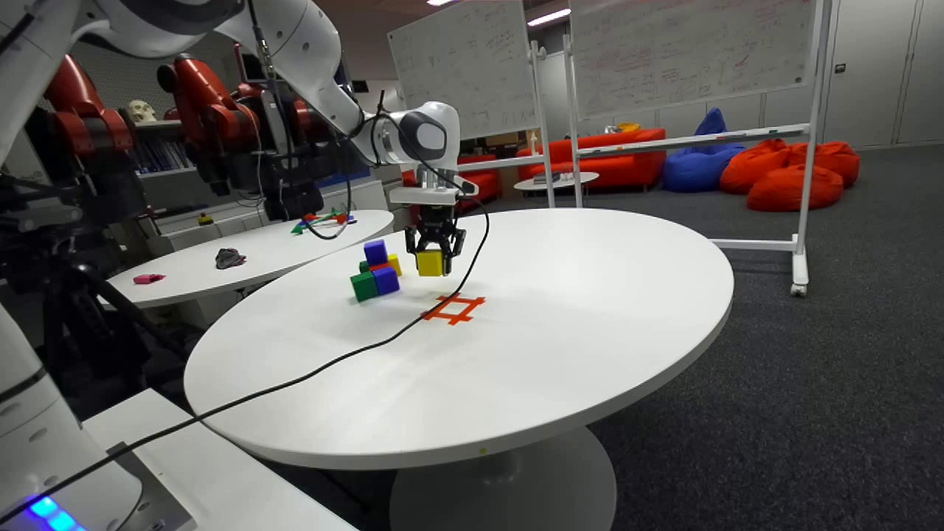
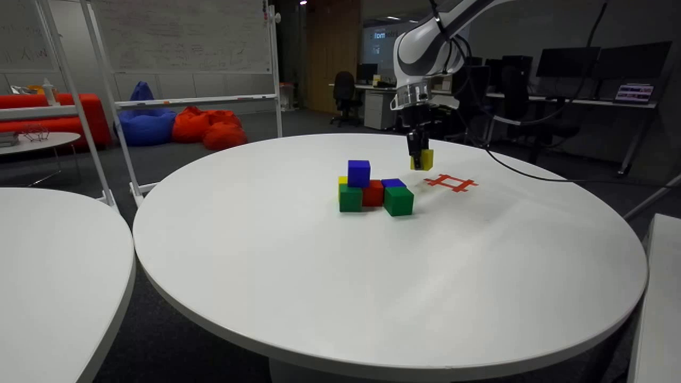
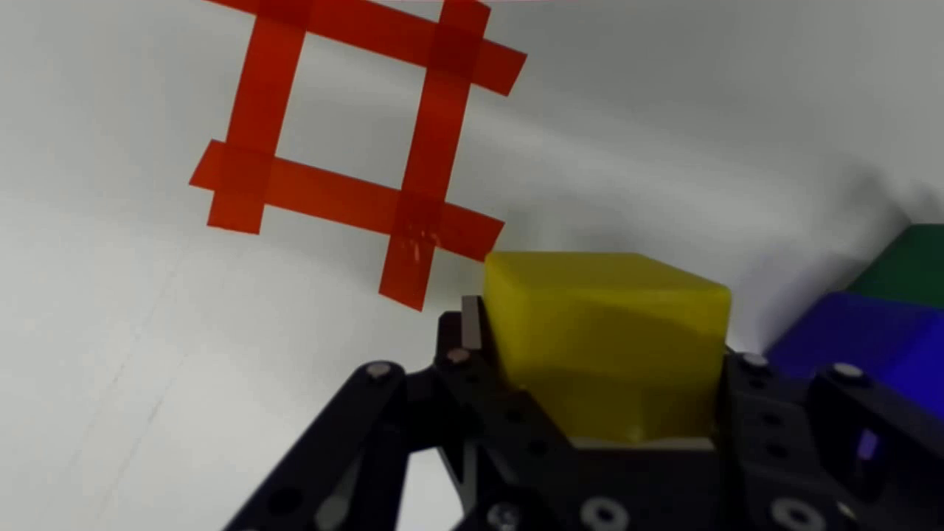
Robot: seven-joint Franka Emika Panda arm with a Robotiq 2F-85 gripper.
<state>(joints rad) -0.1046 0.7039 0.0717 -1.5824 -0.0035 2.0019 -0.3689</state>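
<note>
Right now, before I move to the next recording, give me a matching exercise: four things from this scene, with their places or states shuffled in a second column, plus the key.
Things:
1. Gripper
2. Red tape outline
3. Red cube
4. Blue bean bag

Places or states:
A. on the floor, beside red bean bags
B. stuck flat on the white table
C. closed on a yellow cube
D. seen between two green cubes in an exterior view

Pairs: 1-C, 2-B, 3-D, 4-A

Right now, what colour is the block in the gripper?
Yellow, with no pattern visible: the block in the gripper shows best in the wrist view.
</note>
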